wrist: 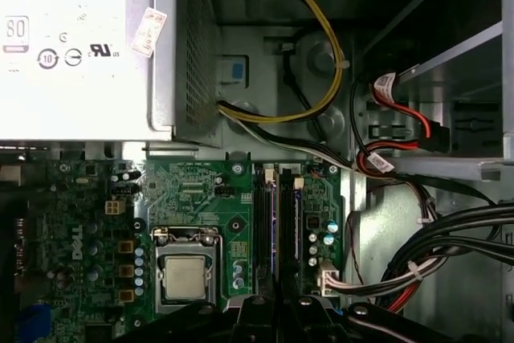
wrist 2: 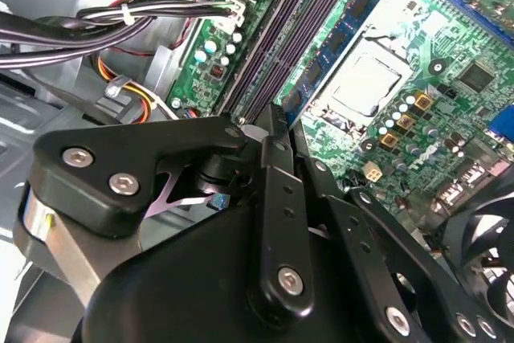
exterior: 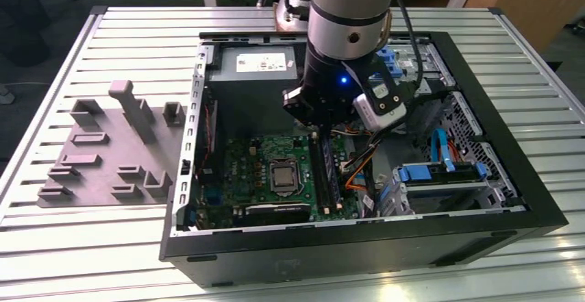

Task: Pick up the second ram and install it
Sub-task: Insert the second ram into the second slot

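A: What's the biggest thing out there?

B: The slatted metal desk. On it lies an open black computer case, side panel off, and just beside it, toward the exterior view's left, a grey fixture block with upright posts.

A: And the arm?

B: The arm comes down from above into the case, its end over the green motherboard. A small blue light glows on its wrist.

A: What else sits inside the case?

B: A grey power supply above the board in the first wrist view, with yellow and black cables curling past it. A drive bay with blue fittings sits toward the exterior view's right. The processor socket is near the middle of the board.

A: The jaws, then?

B: The gripper stands right over the long black memory slots. The two black fingers look drawn close together, narrow, with their tips at the slots. I cannot tell for certain whether anything is pinched between them.

A: And the second ram?

B: A dark stick stands on edge along the slots directly beneath the jaws in the exterior view. I cannot make out whether it is fully seated or still gripped.
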Motion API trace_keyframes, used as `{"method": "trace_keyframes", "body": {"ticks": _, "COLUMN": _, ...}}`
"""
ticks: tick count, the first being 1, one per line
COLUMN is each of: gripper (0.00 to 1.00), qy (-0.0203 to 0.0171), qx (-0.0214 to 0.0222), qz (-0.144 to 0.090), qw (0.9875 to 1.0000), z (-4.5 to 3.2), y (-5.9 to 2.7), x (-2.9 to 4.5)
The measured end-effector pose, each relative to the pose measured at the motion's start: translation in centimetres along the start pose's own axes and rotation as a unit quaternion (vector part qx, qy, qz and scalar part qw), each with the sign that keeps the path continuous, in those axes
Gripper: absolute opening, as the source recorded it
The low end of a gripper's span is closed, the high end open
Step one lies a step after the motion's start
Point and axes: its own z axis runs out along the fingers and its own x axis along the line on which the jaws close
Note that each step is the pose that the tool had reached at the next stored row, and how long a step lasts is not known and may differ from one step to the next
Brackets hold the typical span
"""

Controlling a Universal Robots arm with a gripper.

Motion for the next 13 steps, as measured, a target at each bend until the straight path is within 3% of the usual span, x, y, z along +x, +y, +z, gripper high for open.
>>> {"method": "trace_keyframes", "body": {"ticks": 10, "gripper": 0.14, "qy": 0.001, "qx": 0.0, "qz": 0.0, "qw": 1.0, "z": 1.74, "y": -0.19, "x": 0.02}}
{"method": "trace_keyframes", "body": {"ticks": 13, "gripper": 0.14, "qy": 0.0012, "qx": 0.0, "qz": 0.0, "qw": 1.0, "z": 1.87, "y": -0.19, "x": 0.02}}
